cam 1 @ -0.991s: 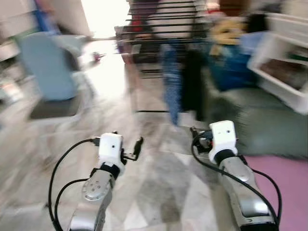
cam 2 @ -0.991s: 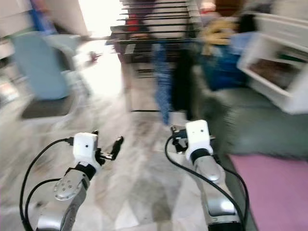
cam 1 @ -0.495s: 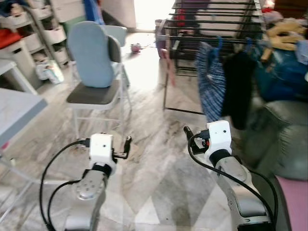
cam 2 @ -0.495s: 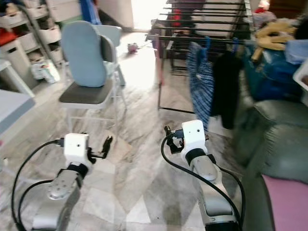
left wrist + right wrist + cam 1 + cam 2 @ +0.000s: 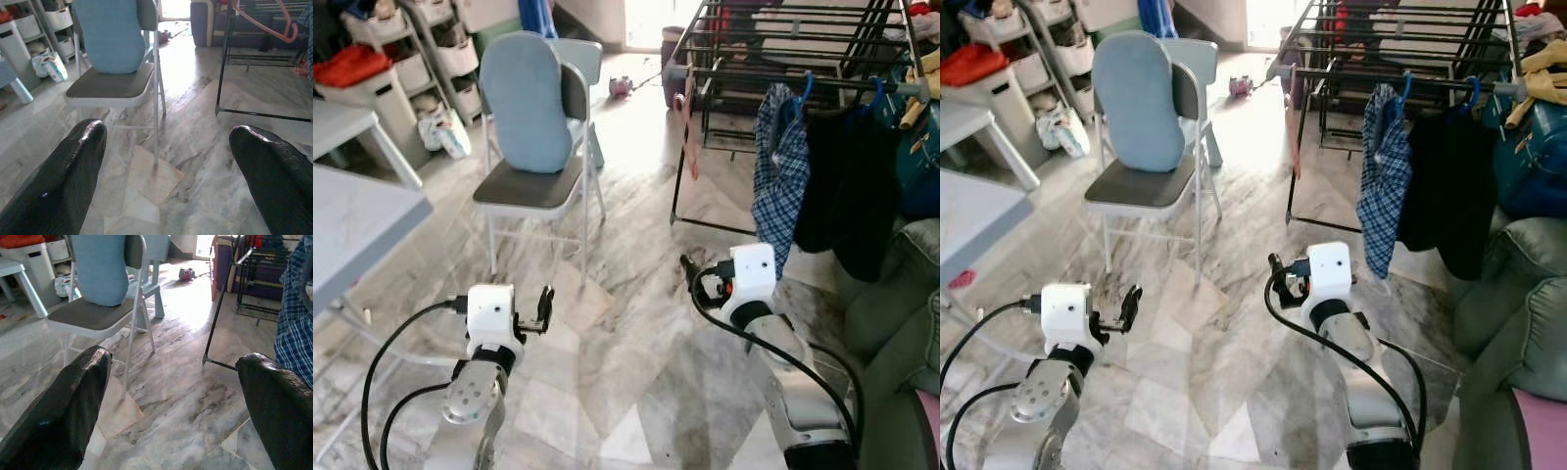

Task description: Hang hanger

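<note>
A thin pink plastic hanger (image 5: 274, 24), cut off at its top, hangs on the left end of the far black metal drying rack (image 5: 773, 44), well beyond the left gripper (image 5: 544, 305) and right gripper (image 5: 689, 269), both empty with fingers apart over glossy grey marble floor (image 5: 636, 352).

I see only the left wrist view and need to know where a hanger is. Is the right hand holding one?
Observer: No. The right hand is open and empty, held out above the marble floor.
Operator: What is on the drying rack?
Observer: A blue plaid shirt and a black garment hang from the front rail of the drying rack on blue hangers.
Operator: And what is further to the robot's right?
Observer: A green sofa stands beside the rack.
</note>
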Available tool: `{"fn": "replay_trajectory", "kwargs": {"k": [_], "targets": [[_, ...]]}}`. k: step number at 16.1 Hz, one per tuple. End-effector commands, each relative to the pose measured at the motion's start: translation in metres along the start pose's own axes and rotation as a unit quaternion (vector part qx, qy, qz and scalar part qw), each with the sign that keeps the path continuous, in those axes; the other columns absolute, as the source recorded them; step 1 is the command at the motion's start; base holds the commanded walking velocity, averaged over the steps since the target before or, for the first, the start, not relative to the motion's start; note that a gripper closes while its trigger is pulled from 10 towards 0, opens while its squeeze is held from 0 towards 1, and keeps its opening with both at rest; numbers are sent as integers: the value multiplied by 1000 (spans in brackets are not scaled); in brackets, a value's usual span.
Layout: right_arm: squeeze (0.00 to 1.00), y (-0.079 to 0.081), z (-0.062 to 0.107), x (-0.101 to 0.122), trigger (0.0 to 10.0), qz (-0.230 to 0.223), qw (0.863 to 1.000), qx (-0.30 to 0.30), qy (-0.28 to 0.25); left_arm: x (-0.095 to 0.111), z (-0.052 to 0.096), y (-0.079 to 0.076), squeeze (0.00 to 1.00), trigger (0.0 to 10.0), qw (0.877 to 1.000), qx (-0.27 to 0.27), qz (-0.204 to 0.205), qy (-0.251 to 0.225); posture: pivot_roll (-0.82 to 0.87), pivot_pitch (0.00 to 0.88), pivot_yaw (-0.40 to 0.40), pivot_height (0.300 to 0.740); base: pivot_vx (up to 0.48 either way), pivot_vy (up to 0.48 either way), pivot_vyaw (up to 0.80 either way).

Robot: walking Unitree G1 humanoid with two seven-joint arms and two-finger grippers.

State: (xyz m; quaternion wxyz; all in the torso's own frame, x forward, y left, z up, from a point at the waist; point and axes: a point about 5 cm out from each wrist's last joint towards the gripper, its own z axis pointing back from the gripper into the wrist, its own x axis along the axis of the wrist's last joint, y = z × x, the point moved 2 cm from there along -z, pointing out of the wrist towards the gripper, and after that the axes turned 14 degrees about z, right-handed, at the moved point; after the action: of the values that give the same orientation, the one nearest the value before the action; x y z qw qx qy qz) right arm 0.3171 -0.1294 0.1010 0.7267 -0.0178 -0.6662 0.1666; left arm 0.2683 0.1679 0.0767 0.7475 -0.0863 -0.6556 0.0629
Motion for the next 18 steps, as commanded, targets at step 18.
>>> {"fn": "replay_trajectory", "kwargs": {"k": [18], "targets": [[0,-6,-14,16,10000,10,999,6,-36,8,0,1,0,10000,1000,9,-9,-25,-58,0,31,736,0,0,667]]}}
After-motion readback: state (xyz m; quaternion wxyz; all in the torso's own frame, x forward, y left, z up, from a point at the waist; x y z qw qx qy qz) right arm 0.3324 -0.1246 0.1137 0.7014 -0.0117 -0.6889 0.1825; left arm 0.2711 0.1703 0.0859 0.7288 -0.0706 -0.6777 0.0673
